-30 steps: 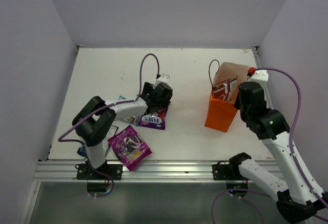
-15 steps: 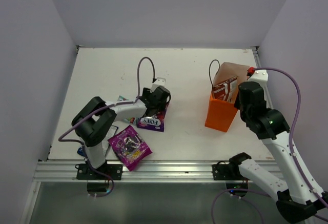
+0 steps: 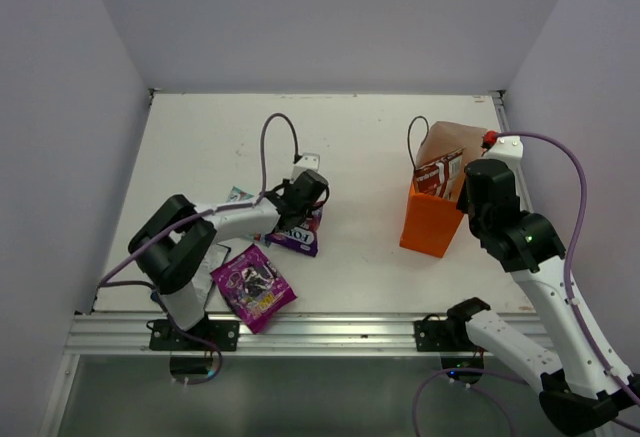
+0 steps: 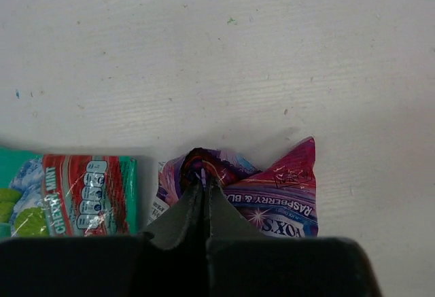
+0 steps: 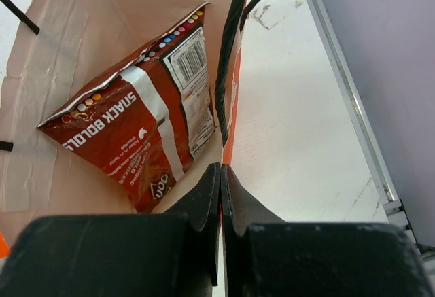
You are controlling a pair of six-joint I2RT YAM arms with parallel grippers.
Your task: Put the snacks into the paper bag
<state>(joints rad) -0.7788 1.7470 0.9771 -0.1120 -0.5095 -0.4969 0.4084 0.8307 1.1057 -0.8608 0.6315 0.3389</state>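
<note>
The magenta FOX'S packet [image 4: 285, 202] lies on the white table, its top edge bunched up. My left gripper [image 4: 204, 175] is shut on that bunched edge; from above, the gripper [image 3: 300, 207] sits over the packet [image 3: 297, 237]. The orange paper bag [image 3: 430, 222] stands upright at the right. My right gripper [image 5: 220, 169] is shut on its orange rim [image 5: 231, 130]. The red-and-silver chip bag [image 5: 136, 134] leans inside it. A teal-pink packet [image 4: 68, 195] lies just left of the FOX'S packet. The purple grape packet [image 3: 252, 287] lies near the front edge.
The bag's dark cord handle [image 5: 231, 52] hangs just ahead of my right fingers. The table's metal side rail [image 5: 346, 100] runs close to the right of the bag. The left arm's purple cable [image 3: 268, 147] loops over the middle of the table.
My left gripper has shut on the FOX'S packet, crumpling its top edge, and has shifted slightly left and nearer. The right arm and the bag have not moved.
</note>
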